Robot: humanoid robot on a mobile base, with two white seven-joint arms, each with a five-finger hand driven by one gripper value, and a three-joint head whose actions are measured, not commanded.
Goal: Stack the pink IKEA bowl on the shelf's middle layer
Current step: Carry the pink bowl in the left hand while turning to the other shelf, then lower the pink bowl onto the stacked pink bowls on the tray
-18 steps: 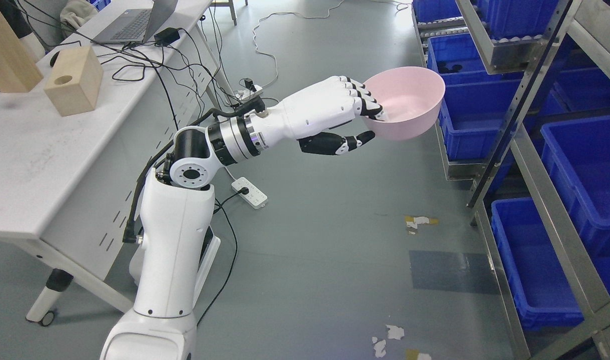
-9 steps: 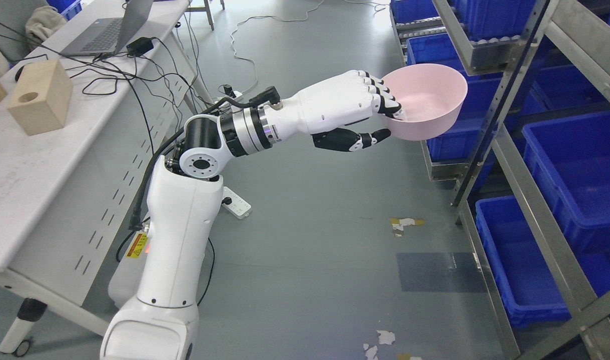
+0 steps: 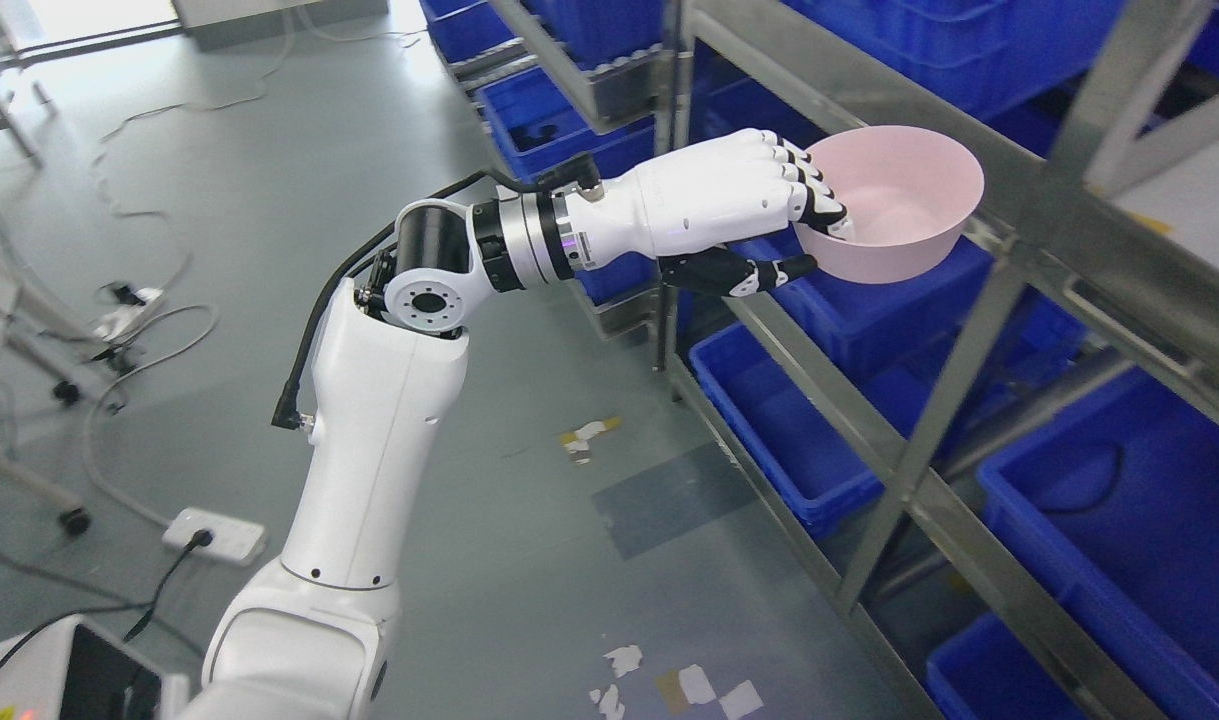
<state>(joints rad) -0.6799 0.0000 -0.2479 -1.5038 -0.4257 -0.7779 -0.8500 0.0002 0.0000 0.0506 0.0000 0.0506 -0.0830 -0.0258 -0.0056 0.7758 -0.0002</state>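
Note:
My left hand [image 3: 804, 235] grips the near rim of the pink bowl [image 3: 894, 205], with its fingers [image 3: 819, 195] hooked inside the bowl and the thumb under its outer wall. The bowl is held upright and empty in the air, in front of the metal shelf frame [image 3: 969, 330], at about the height of its slanted rail. The white left arm reaches in from the lower left. My right hand does not show.
Blue plastic bins [image 3: 799, 420] fill the shelf's lower levels and the upper rack [image 3: 559, 110]. Slanted grey uprights [image 3: 1119, 90] cross close behind the bowl. A white power strip [image 3: 214, 535] and loose cables [image 3: 119, 320] lie on the grey floor at left.
The camera has swung right, so only the table's edge and legs still show at the far left and the shelf fills the right side. The bowl stays in my left hand and stands closer to the shelf frame.

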